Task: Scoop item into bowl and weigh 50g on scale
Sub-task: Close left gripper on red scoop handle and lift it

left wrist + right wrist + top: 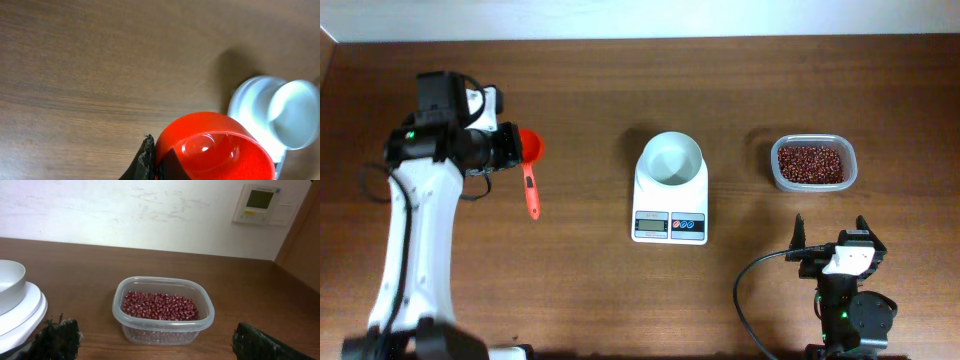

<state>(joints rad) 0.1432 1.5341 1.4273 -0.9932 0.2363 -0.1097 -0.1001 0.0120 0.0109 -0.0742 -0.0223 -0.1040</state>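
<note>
The dark red-brown beans (811, 163) fill a clear plastic tub (847, 178) at the right; they also show in the right wrist view (160, 306). The empty white bowl (671, 158) stands on the white scale (670, 226) at mid-table. My left gripper (510, 150) is shut on the cup wall of a red scoop (531, 170), left of the scale. In the left wrist view the scoop (215, 145) fills the bottom, with my left gripper (157, 155) at its wall and the bowl (295, 112) beyond. My right gripper (830, 232) is open and empty, in front of the tub.
In the right wrist view the tub (165, 322) sits between my open fingers (160, 347), with the bowl (7, 285) and scale (25, 310) at the left. A white wall with a wall panel (259, 202) stands behind the wooden table (590, 290).
</note>
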